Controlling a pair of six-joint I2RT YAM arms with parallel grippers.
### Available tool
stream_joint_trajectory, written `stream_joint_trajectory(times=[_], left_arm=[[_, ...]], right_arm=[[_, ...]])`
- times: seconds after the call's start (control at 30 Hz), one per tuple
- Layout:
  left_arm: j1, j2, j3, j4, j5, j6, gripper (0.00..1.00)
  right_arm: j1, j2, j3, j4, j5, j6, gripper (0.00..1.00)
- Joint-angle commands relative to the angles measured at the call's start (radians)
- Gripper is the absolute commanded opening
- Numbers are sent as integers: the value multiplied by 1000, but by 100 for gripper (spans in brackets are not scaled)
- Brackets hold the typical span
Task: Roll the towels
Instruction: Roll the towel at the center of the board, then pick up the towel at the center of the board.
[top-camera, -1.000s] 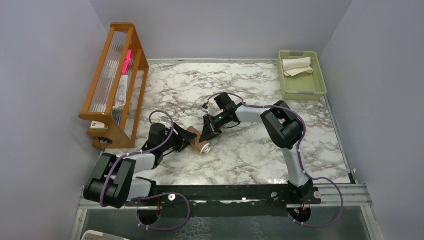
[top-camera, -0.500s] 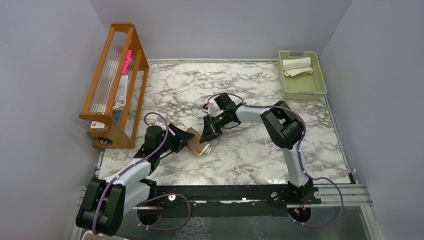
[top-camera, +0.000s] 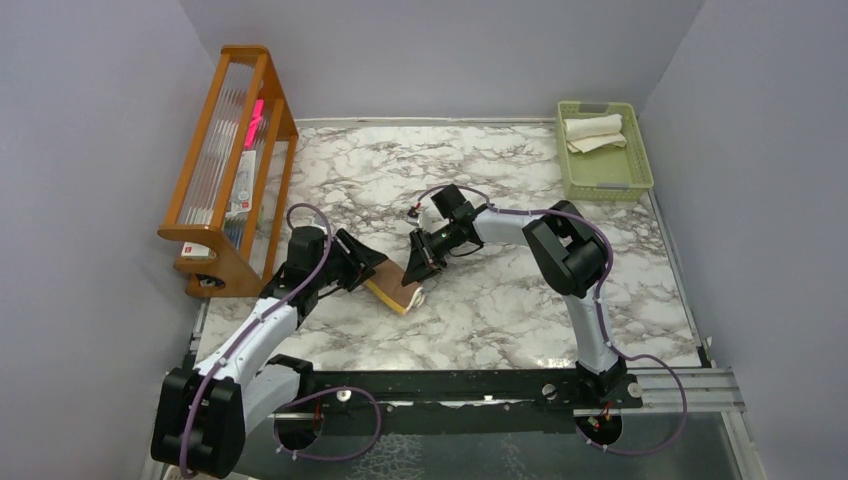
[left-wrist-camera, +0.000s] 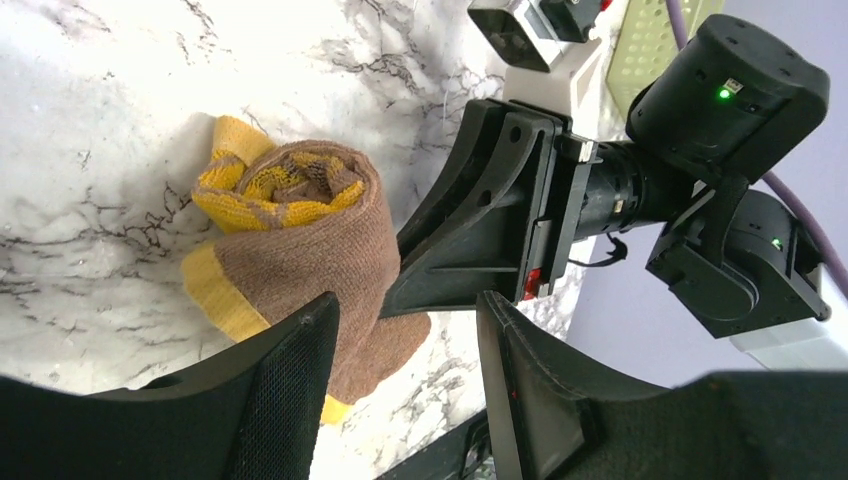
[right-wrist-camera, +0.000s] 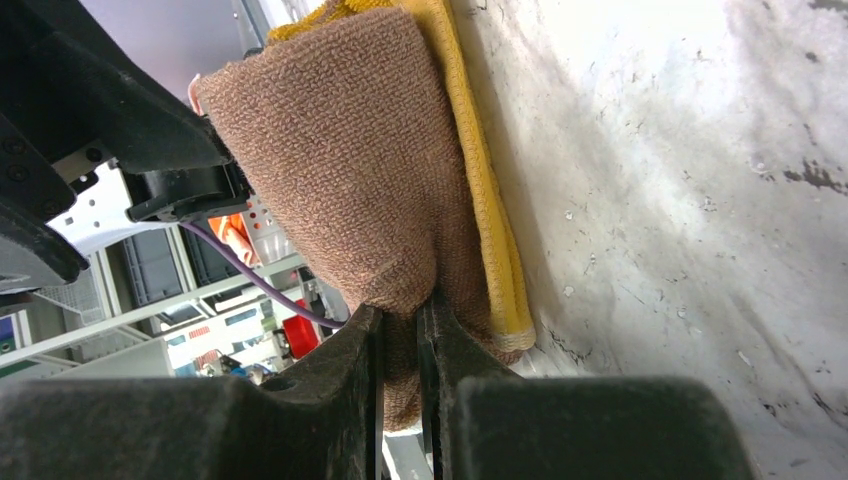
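With your right gripper (right-wrist-camera: 402, 305) clamped on the loose edge of the rolled brown cloth towel (right-wrist-camera: 350, 170), close your open left gripper (left-wrist-camera: 405, 300) squarely over the roll end between its jaws.

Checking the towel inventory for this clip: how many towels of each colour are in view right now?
Cream-white towel, in the green basket: 1
Brown towel, on the table: 1
Total: 2
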Motion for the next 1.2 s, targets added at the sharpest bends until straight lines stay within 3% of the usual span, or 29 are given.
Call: stream_joint_trajectory(times=[0.0,0.17,0.43,0.77,1.0,1.17], left_arm=[[-2,-25,73,-124,31,48,55],[-9,-5,52,-85,30,22,56],[-69,160,-30,123,43,-49,56],[-91,356,-22,303,-54,-96,55],[-106,383,-2,345,-124,-163,55],[-114,309,-62,400,-195,-226,56]], right_arm=[[-10,9,-16,-62,81,-41,1],[-12,16,-2,-69,82,-42,1],[-10,8,17,-93,106,-51,1],[-10,-7,18,-101,105,-53,1],[-10,-16,9,-102,101,-57,1],[-10,-10,9,-98,92,-58,1]])
